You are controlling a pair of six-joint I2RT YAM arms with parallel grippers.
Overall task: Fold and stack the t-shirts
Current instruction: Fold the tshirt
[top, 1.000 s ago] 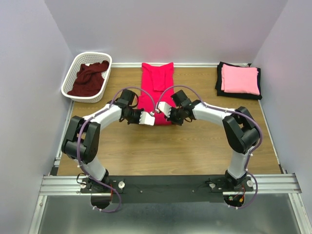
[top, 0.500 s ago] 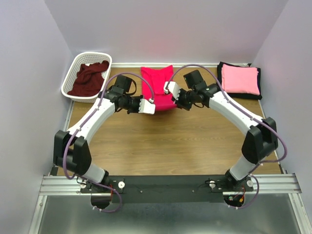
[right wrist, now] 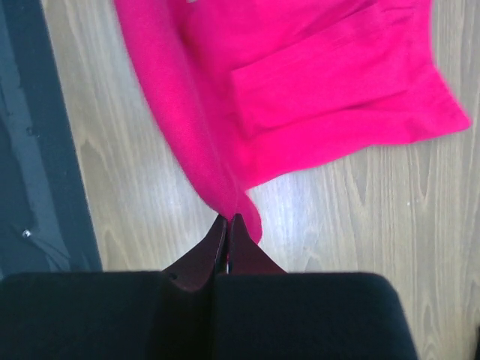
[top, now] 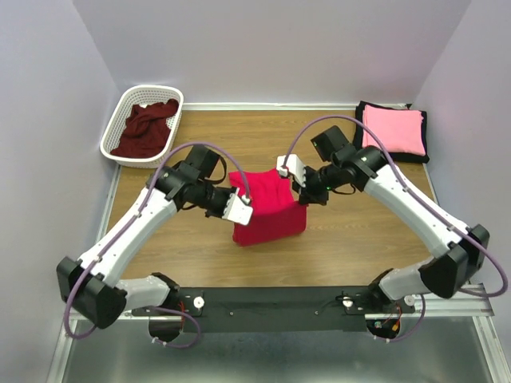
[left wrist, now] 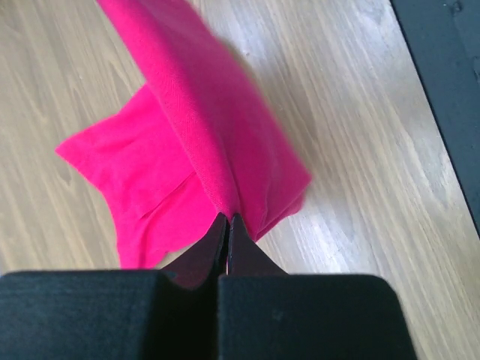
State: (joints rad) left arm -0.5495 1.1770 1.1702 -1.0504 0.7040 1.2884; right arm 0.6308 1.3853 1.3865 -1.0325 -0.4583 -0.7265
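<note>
"Checking the left gripper [left wrist: 227, 219] first. What have the jaws got?"

"Clenched on a fold of the crimson-red t-shirt [top: 269, 209]. Left wrist view: dark tips pressed together, cloth pinched between them and running away from the tips."

"Right gripper [right wrist: 227, 219]?"

"Same. Jaws clamped on another pinch of that shirt, at its right edge. Left arm has the left edge."

"Where does the shirt sit?"

"Middle of the tabletop [top: 351, 231], strung between the two grippers. Both wrist views show the part beyond the held edge spread over the wood, a sleeve lying flat."

"Other shirts?"

"Light pink t-shirt [top: 393, 130], folded, far right corner, lying on the black t-shirt [top: 358, 142], whose edge shows all round it. Dark maroon t-shirt [top: 145, 128] is bunched inside the white basket [top: 118, 112], far left corner."

"Any of those touching the red one?"

"No, all well apart from it"
</note>
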